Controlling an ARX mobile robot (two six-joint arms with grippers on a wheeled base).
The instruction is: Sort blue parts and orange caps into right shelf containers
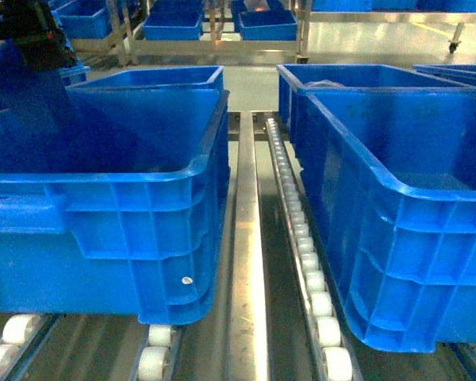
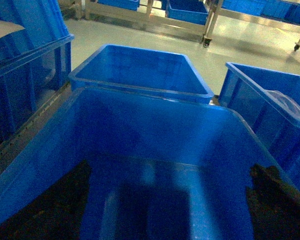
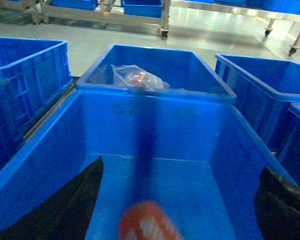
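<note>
Both grippers show in their wrist views, the left one also in the head view. My right gripper (image 3: 182,167) hangs open over a large blue crate (image 3: 155,120), one of the right shelf containers. A blurred orange cap (image 3: 147,222) lies low between the spread black fingers (image 3: 72,205), touching neither; I cannot tell whether it rests on the crate floor. My left gripper (image 2: 171,170) is opening and letting go of a blue part above another blue crate (image 2: 155,125). The head view shows these as the left crate (image 1: 143,178) and right crate (image 1: 397,186). Blue crates are in view.
Behind the right crate stands another crate (image 3: 155,50) holding a clear plastic bag (image 3: 137,77) with red pieces. A roller track (image 1: 305,246) and a metal rail (image 1: 246,238) run between the crates. Racks with more blue crates (image 1: 266,24) stand across the floor.
</note>
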